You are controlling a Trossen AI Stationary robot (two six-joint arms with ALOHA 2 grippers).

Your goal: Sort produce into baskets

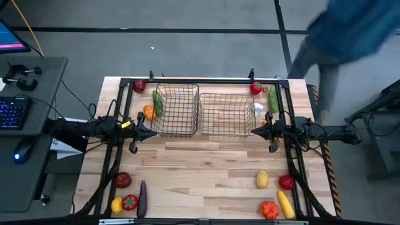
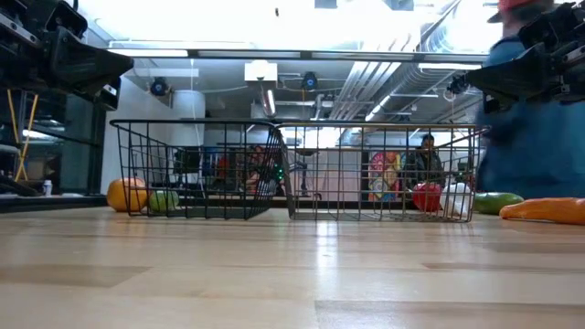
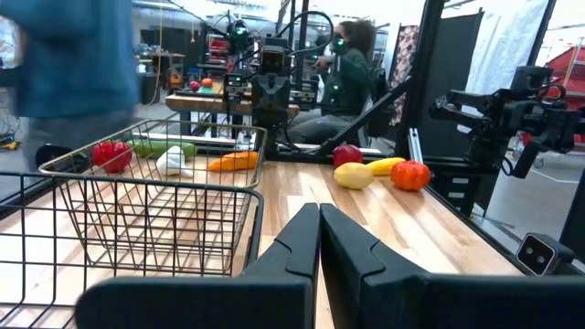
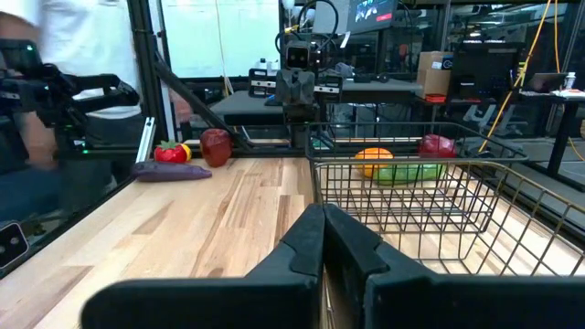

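My left jaws are pressed closed on nothing, hovering just beside the near left corner of the narrower basket; my right jaws are likewise closed and empty, at the near right corner of the wider basket. Both baskets look empty, so I judge the sorting has not begun.

Nearest my left jaws lies the orange fruit, just outside that basket's left wall, with a green piece beside it whose long axis runs along the wall. That wall stands close against both, so a grasp would need to come from above or from the open side.

For my right jaws, a white piece sits just outside the wider basket's right wall, with a green cucumber and a red piece beyond it.

More produce waits at the desk's front: a red apple, purple eggplant and yellow piece on the left, a yellow potato-like piece and orange pumpkin on the right.

A person in blue stands past the far right corner.
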